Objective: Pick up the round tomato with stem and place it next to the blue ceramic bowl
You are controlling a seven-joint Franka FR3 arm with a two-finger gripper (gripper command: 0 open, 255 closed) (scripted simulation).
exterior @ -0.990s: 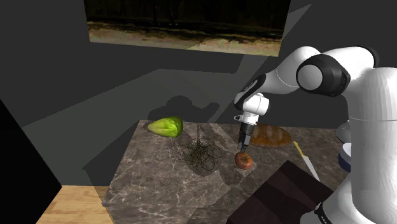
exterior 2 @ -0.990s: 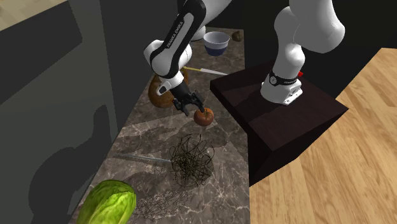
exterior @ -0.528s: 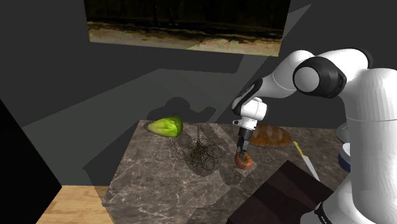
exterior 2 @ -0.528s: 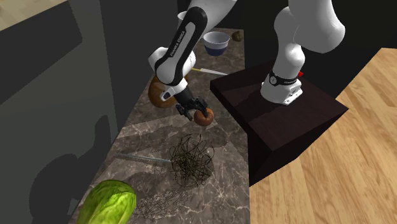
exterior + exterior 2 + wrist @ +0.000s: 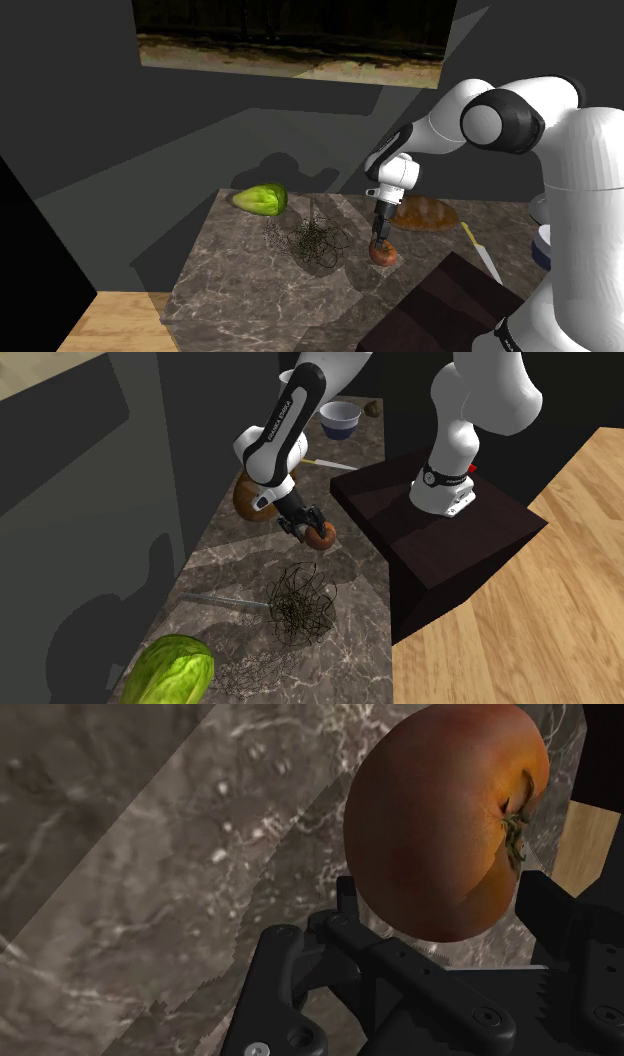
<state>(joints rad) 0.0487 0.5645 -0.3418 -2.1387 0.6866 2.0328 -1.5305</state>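
On the marble counter (image 5: 250, 290) in the shoulder view, the black gripper (image 5: 381, 243) pointed down, its fingers closed against the reddish tomato (image 5: 384, 256), near the counter edge by the dark stand (image 5: 440, 305). Could not tell whether the tomato touched the counter or hung just above it. A wire whisk (image 5: 315, 240) lay near the tomato on that view's left, and a green lettuce head (image 5: 262, 199) sat farther left at the far corner. A bread loaf (image 5: 428, 212) lay behind the gripper. A yellow-handled knife (image 5: 478, 250) lay to that view's right. A wood floor (image 5: 110, 322) showed at lower left, beside a black area (image 5: 25, 270).

From the second exterior view, the gripper (image 5: 312, 532) was tilted and clasped the tomato (image 5: 322, 536) low over the counter (image 5: 230, 564), close to the stand (image 5: 440, 542). The bread loaf (image 5: 248, 498) sat just beside the wrist, partly hidden by it. The blue bowl (image 5: 340, 418) stood at the counter's far end, well apart from the tomato, with the knife (image 5: 320, 463) between them. The whisk (image 5: 300, 602) and lettuce head (image 5: 170, 670) lay nearer the camera, and the wood floor (image 5: 520, 642) showed at that view's right.

Through the wrist view, the tomato (image 5: 445, 814) sat between the fingers (image 5: 345, 919), which pressed both its sides, so the gripper (image 5: 442, 894) was only partly open, to the fruit's width. Its green stem (image 5: 515, 829) faced sideways toward one finger. The marble counter (image 5: 150, 854) lay behind.
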